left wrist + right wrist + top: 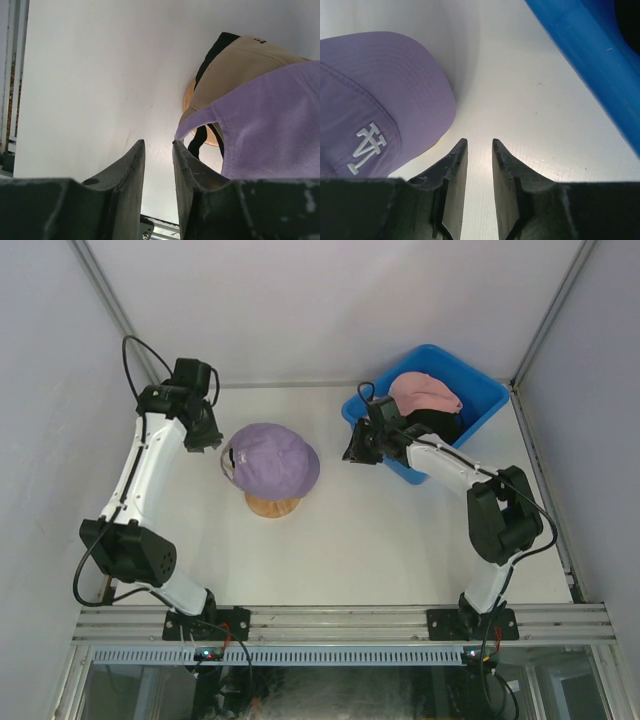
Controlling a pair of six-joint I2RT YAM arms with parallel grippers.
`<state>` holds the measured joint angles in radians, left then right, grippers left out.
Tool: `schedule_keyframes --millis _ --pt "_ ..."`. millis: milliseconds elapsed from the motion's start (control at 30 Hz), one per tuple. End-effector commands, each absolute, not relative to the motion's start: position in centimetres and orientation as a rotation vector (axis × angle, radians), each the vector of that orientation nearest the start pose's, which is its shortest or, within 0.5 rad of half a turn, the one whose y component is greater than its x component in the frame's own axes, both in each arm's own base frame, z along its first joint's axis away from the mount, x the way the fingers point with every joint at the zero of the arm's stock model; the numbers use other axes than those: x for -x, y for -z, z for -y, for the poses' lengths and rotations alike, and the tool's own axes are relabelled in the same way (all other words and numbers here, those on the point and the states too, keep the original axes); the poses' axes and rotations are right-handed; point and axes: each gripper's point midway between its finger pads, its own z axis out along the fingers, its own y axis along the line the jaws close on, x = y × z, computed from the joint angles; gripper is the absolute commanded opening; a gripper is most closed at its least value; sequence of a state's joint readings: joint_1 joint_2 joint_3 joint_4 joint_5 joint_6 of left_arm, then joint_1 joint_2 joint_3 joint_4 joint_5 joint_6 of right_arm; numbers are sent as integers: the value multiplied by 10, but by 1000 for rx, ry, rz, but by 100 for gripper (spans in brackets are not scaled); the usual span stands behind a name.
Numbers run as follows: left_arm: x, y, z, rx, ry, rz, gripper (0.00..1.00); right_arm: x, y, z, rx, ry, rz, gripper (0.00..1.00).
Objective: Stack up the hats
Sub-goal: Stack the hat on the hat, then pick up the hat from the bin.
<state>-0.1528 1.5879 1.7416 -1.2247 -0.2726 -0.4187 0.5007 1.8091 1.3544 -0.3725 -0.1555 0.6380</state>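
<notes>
A purple cap (270, 460) sits on top of the wooden stand (272, 506) at the table's middle left. In the left wrist view the purple cap (270, 130) lies over a tan cap (240, 70), with a black strap (200, 141) hanging below. A pink cap (425, 392) and a black cap (438, 426) lie in the blue bin (487, 390). My left gripper (212, 440) (157, 142) hangs just left of the stack, open a little and empty. My right gripper (352, 452) (479, 141) is between the stack and the bin, narrowly open and empty.
The blue bin's wall (580, 55) runs close on the right of my right gripper. The purple cap's brim with a white logo (380, 100) is to that gripper's left. Grey walls enclose the table; a metal rail (340, 622) runs along the near edge.
</notes>
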Motion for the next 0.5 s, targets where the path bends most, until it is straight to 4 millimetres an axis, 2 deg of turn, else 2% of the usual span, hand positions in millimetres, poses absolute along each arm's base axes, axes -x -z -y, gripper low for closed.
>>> schedule_keyframes --millis 0,67,167,233,300,333,367,400,467 --pt "-344 -281 25 465 -61 -2429 34 -392 -160 -271 -36 -683 -2395 27" --pt "-343 -290 25 475 -48 -2403 34 -393 -173 -270 -21 -675 -2369 28" --pt "-342 -308 24 497 -30 -2346 34 -397 -195 -264 -2 -641 -2321 38" --pt "-340 -323 21 518 -22 -2293 35 -403 -218 -257 17 -612 -2267 49" --pt "-337 -338 18 542 -16 -2233 35 -411 -244 -247 32 -566 -2191 64" --pt "-336 -345 16 554 -11 -2203 35 -415 -258 -241 31 -542 -2149 73" --pt "-335 -353 15 564 0 -2171 35 -420 -272 -234 28 -520 -2106 90" --pt "-333 -359 14 574 7 -2144 36 -424 -285 -227 15 -504 -2064 99" --pt "-331 -370 13 592 28 -2095 36 -433 -301 -214 -37 -515 -1998 100"
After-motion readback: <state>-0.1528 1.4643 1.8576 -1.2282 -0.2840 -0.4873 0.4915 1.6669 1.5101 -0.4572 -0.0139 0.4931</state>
